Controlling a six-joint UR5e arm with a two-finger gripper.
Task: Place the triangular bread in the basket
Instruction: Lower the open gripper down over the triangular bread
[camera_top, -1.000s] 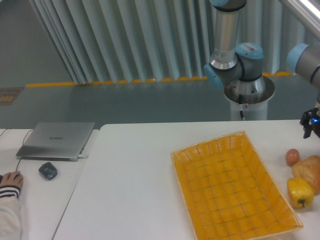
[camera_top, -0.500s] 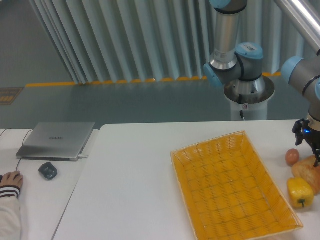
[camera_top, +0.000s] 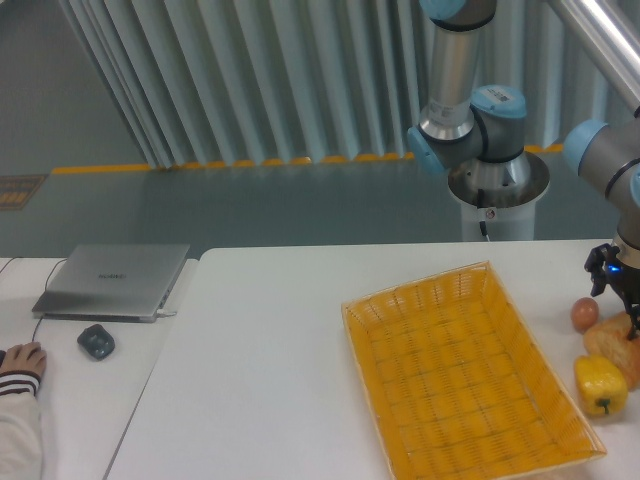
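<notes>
The triangular bread (camera_top: 618, 343) lies at the far right of the white surface (camera_top: 270, 360), directly under the pincer (camera_top: 628, 312) and partly cut off by the frame edge. Its visible part runs roughly left to right, with a rounded end toward the basket; which way its tip points cannot be told. A small brown egg (camera_top: 585, 314) sits just left of the pincer, close to the bread. A yellow bell pepper (camera_top: 600, 384) lies just below the bread, touching or nearly so. The yellow-orange wicker basket (camera_top: 395, 300) spreads well to the pincer's left, holding nothing. The pincer is released; its dark fingers reach the top of the bread. Compared with half a second earlier, the pincer has dropped slightly lower onto the bread; bread, egg and pepper have not shifted.
</notes>
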